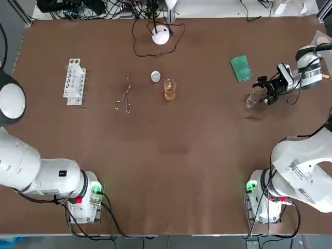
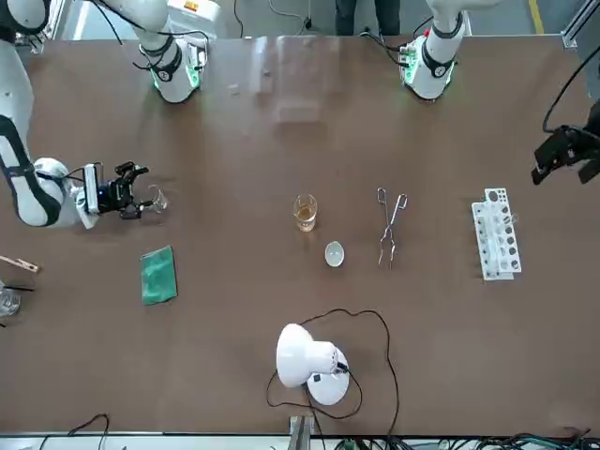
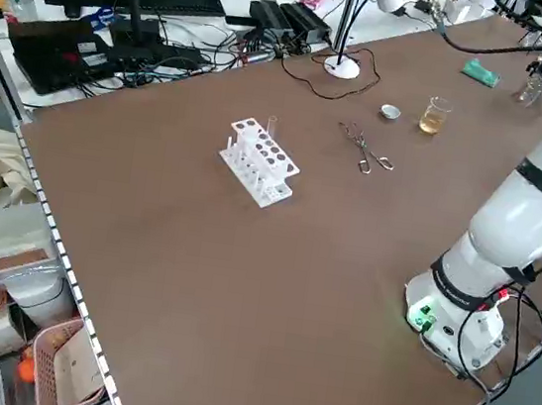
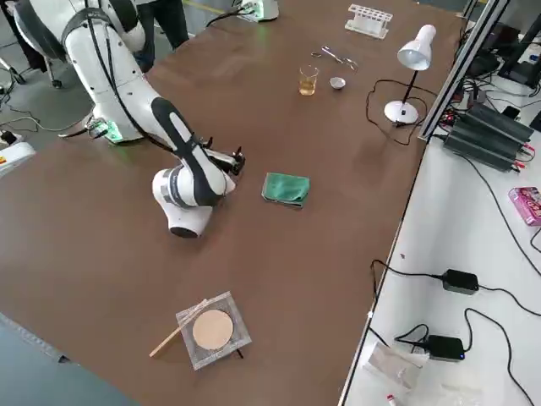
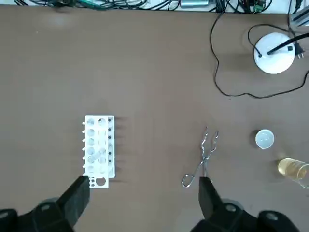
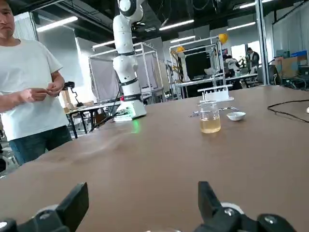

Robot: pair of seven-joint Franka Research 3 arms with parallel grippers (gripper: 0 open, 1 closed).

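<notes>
R gripper (image 1: 260,91) sits low over the brown table (image 1: 181,171) near its right edge, fingers spread wide, w/ a small clear glass beaker (image 1: 252,98) right at the tips; can't tell if they touch it. Folded green cloth (image 1: 240,68) lies near. L gripper (image 5: 143,182) hangs high above a white plastic test-tube rack (image 5: 99,151) and metal tongs (image 5: 203,159), fingers also wide apart, holding nothing. Glass beaker of amber liquid (image 1: 169,90) stands mid-table, well apart.

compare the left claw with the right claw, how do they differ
The left claw hangs high and looks straight down on the test tube rack. The right claw sits low over the table, pointing level across it, with a clear glass at its fingertips. The left claw has nothing near its fingers. Both are open.
</notes>
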